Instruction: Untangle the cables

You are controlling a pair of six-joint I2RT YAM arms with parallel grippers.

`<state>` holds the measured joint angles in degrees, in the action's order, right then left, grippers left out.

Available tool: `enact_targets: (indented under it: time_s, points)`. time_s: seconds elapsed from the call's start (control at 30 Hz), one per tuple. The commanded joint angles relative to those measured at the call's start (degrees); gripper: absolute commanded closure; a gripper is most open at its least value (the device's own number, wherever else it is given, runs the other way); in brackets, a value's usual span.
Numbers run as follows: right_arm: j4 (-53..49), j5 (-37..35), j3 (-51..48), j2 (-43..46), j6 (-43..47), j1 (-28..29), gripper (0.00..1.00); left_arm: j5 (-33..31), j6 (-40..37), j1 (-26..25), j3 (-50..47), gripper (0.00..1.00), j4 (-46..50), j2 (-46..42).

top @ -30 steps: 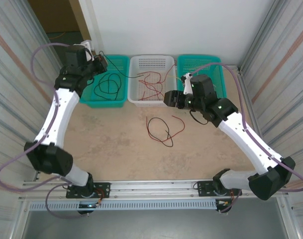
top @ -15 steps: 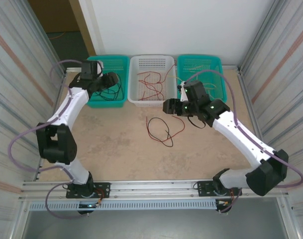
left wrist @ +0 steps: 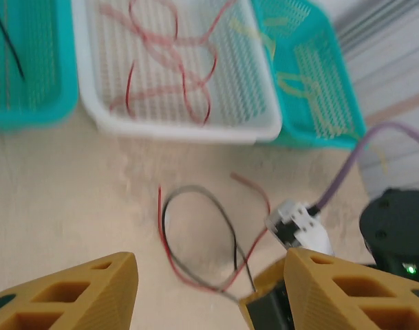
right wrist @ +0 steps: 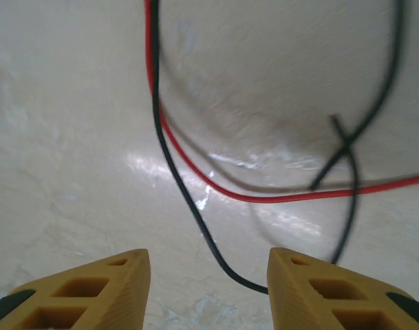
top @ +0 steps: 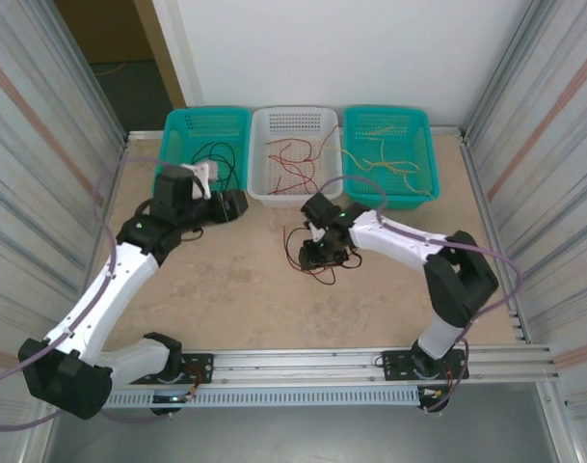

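Top cam first. Tabletop (top: 226,299) is beige w/ a marbled, matte look. Corrugated metal walls L (top: 42,145) and R (top: 544,116), plain white wall (top: 322,48) at the back, alu rail (top: 293,362) along the near edge.

Three baskets sit in a row at the far edge: L teal basket (top: 177,135) w/ black cables (top: 216,154), white basket (top: 274,198) w/ red cables (top: 293,159), R teal basket (top: 413,125) w/ yellow cables (top: 380,159).

Mid-table, just in front of the white basket, lies the tangle (top: 291,253): one red + one black strand, flat on the surface, long axis approx side to side. Right gripper (top: 320,258) is down over it, nose to the table. Left gripper (top: 237,205) is by the L teal basket's front, aimed at centre, apart from the tangle.

Left wrist cam, blurry. Same beige top, baskets across the far side. Tangle (left wrist: 234,237) is a loose loop dead ahead, the red tail pointing far-right. Fingers (left wrist: 92,292) are spread, nothing between them, so it's released.

Right wrist cam, v. close to the surface, glare on the stone. Black strand (right wrist: 188,199) runs top to bottom into the gap. Red strand (right wrist: 264,198) sweeps L to R across it. Fingers (right wrist: 78,289) are parted either side and not pinching, so released too.
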<state>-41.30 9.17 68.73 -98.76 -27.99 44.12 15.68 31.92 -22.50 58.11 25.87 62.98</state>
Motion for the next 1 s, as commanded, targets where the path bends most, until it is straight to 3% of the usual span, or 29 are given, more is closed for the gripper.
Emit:
enact_targets:
  time_s: [0.0,0.2,0.4,0.77,0.97]
  points:
    - [-3.34,-1.02,2.62,-3.37,2.15,0.79,0.58,1.34,4.58,-1.54,-3.79,0.42,0.63,-3.00]
    - [-2.39,0.40,3.57,-6.53,2.46,0.89,0.71,0.94,7.04,-2.72,-6.76,0.43,-0.59,-3.81]
    - [-0.61,1.29,3.61,-4.87,2.62,0.79,0.99,1.48,8.58,-3.88,-7.19,0.44,-3.00,-2.05]
    - [6.21,5.77,2.84,8.69,0.20,-0.64,1.00,2.12,12.67,-7.82,-8.25,0.45,-7.88,-0.05]
    - [13.61,15.03,1.08,16.82,-6.03,-5.56,1.00,3.21,13.69,-7.91,-7.94,0.45,-10.22,0.21]
